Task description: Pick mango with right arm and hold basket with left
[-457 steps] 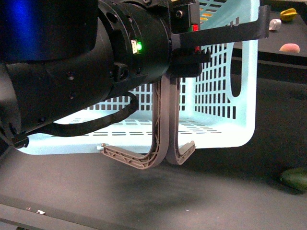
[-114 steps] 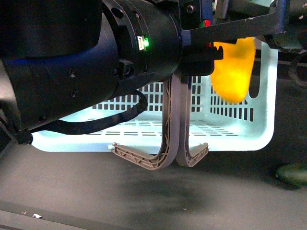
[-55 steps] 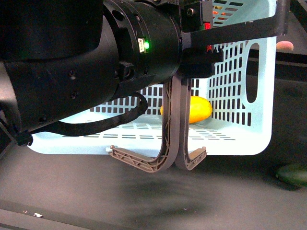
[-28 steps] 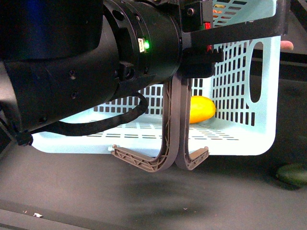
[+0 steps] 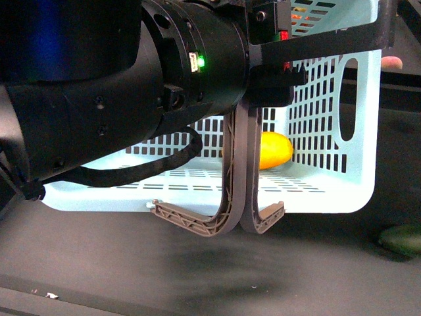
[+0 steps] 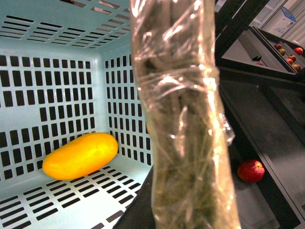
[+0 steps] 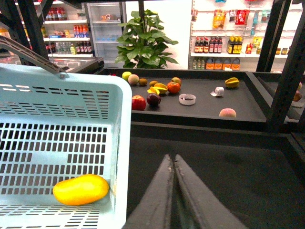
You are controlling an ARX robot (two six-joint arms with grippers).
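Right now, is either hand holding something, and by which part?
The left hand seems to grip the basket by its handles. The right hand is shut and empty; the mango lies in the basket.

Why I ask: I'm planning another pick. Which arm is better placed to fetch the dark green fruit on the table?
Right. Its gripper is empty outside the basket, on the green fruit's side; the left arm is at the basket's handles.

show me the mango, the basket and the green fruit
mango (image 5: 276, 150), front view, its bare right half
basket (image 5: 329, 196), front view, near lower wall
green fruit (image 5: 401, 238), front view, its middle
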